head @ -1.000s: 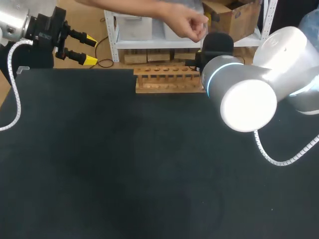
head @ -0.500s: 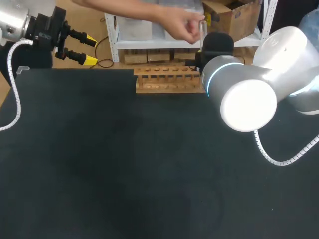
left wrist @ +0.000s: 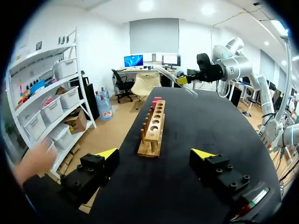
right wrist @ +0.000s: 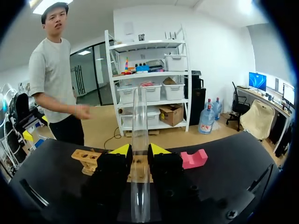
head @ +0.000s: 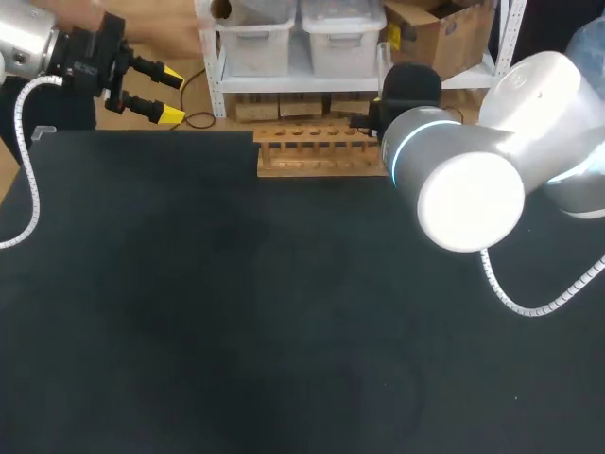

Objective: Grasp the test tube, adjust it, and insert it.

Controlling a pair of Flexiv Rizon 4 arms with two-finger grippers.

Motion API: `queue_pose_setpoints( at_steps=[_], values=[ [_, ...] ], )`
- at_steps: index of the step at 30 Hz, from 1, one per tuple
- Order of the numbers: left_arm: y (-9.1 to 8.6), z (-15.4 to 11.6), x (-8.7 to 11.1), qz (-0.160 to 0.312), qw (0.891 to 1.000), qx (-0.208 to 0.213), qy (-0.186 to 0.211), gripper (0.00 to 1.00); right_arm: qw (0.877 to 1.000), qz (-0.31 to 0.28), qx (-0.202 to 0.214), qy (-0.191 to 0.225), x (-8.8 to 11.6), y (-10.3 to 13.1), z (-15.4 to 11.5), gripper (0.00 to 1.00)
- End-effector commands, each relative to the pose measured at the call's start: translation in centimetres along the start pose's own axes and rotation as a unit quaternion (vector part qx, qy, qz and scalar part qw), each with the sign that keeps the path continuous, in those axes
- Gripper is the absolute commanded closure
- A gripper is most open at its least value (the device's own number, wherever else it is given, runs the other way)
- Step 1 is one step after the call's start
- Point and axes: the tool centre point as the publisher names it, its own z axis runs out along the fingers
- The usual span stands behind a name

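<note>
The right gripper (right wrist: 139, 150) clamps the test tube (right wrist: 139, 109) between its yellow tips. The tube's long axis is tilted well off upright, across the fingers. The left gripper (left wrist: 155, 153) is spread wide.

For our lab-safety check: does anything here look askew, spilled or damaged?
Only the test tube: the right claw grips it at a slant, not upright. The wooden rack stands level; nothing spilled or broken.

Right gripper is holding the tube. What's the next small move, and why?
Probably turn the right gripper to stand the tube upright over a hole in the rack before lowering. It is shut on the tube, and the left wrist view shows the tube slanted beyond the rack, not lined up with any hole.
</note>
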Motion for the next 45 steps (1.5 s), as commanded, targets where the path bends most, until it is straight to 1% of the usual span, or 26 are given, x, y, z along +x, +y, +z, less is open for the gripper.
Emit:
queue_pose_setpoints(
  at_steps=[1, 14, 21, 31, 38, 45],
  values=[
    [-0.3, 0.0, 0.0, 0.001, 1.000, -0.004, -0.001, 0.00, 1.000, 0.000, -0.001, -0.001, 0.3, 0.6, 0.6, 1.00],
    [-0.3, 0.0, 0.0, 0.001, 1.000, -0.004, -0.001, 0.00, 1.000, -0.005, -0.008, 0.000, 0.6, 2.2, 1.3, 1.00],
    [-0.3, 0.0, 0.0, 0.001, 1.000, -0.004, -0.001, 0.00, 1.000, -0.008, -0.005, -0.001, 0.6, 2.6, 1.3, 1.00],
    [-0.3, 0.0, 0.0, 0.001, 1.000, -0.004, -0.001, 0.00, 1.000, -0.009, -0.004, 0.006, 1.3, 3.3, 1.7, 1.00],
    [-0.3, 0.0, 0.0, 0.001, 1.000, -0.004, -0.001, 0.00, 1.000, -0.019, 0.001, 0.014, 2.2, 3.9, 2.4, 1.00],
    [-0.3, 0.0, 0.0, 0.001, 1.000, -0.004, -0.001, 0.00, 0.999, -0.023, 0.004, 0.029, 3.7, 4.9, 3.7, 1.00]
  ],
)
